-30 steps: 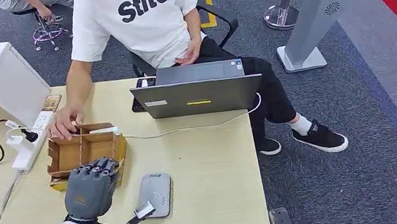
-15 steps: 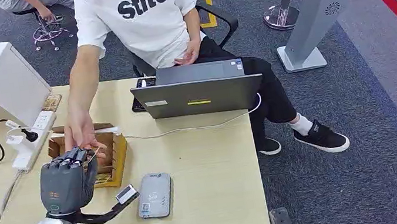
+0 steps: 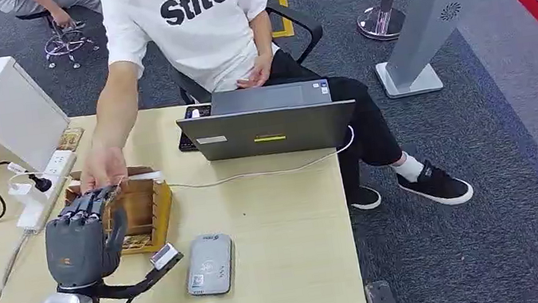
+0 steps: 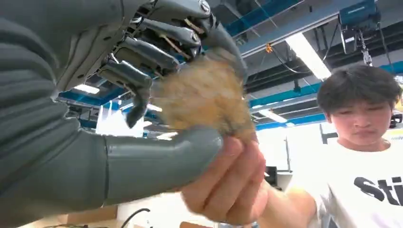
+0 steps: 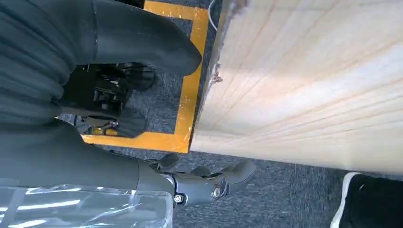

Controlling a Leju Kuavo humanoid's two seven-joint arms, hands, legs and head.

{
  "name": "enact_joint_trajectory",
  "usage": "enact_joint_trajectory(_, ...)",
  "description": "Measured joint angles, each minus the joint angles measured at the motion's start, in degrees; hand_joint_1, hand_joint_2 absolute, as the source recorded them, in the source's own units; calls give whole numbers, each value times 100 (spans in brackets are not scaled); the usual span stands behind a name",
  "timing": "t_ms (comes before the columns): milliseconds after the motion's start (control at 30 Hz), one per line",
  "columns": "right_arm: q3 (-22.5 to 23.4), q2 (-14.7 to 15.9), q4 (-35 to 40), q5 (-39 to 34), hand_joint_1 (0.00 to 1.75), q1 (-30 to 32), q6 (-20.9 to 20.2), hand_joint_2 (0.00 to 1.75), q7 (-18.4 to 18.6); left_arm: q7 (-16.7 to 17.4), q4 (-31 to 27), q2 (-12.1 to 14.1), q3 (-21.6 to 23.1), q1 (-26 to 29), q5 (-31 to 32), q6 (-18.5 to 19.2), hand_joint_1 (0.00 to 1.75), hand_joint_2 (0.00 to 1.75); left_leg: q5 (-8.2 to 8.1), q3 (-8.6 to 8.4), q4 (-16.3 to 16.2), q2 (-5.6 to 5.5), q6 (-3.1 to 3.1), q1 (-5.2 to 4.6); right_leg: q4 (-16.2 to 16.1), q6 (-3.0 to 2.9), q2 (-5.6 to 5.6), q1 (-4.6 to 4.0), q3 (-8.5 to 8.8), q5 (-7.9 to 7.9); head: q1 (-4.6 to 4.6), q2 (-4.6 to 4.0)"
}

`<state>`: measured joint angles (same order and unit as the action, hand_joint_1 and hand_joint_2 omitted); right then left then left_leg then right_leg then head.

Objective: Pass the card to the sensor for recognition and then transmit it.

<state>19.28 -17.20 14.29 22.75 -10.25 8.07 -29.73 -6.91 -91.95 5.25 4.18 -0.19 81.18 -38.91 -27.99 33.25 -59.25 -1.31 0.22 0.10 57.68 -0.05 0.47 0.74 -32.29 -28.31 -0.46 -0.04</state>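
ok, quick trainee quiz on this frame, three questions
1. True or false: the grey card reader sits inside the cardboard box.
2. Who has hold of the card? A) robot alone B) person alone C) both
3. Fill in: the robot's ___ hand hangs below the table edge.

Key:
1. False. It lies on the table beside the box.
2. B. The left hand is open while the person's hand grips the card.
3. Right. The right hand holds nothing.
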Motion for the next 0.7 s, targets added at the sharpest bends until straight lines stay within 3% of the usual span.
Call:
enact_joint_trajectory(133,-37,0,0,13,0,0,33,175,-11,-31,0,-22,-5,2,29,115,0,175,0,0,0,0,0,0,0,0,0,0,0,0,0,0)
enact_joint_trajectory(300,-66,0,0,9,0,1,39,175,-70,-225,50,37,0,26,-339,978,0,175,0,-1,0,1,0,1,0,0,0,0,0,0,0,0)
enact_joint_trajectory(467,-72,0,0,-42,0,9,-22,175,-103,-269,206,332,9,150,-260,1858,0,175,0,-1,1,3,0,3,1,-1,2,0,-1,0,0,0)
enact_joint_trajectory(600,-72,0,0,-52,0,12,-22,175,-122,-199,393,544,11,265,-308,2354,0,175,0,-1,1,3,-1,3,1,-1,2,0,-2,-1,-2,0)
enact_joint_trajectory(700,-72,0,0,-50,0,12,-20,175,-129,-194,468,638,11,312,-337,2431,0,175,0,1,1,1,0,2,1,-1,1,-1,-2,-1,0,0)
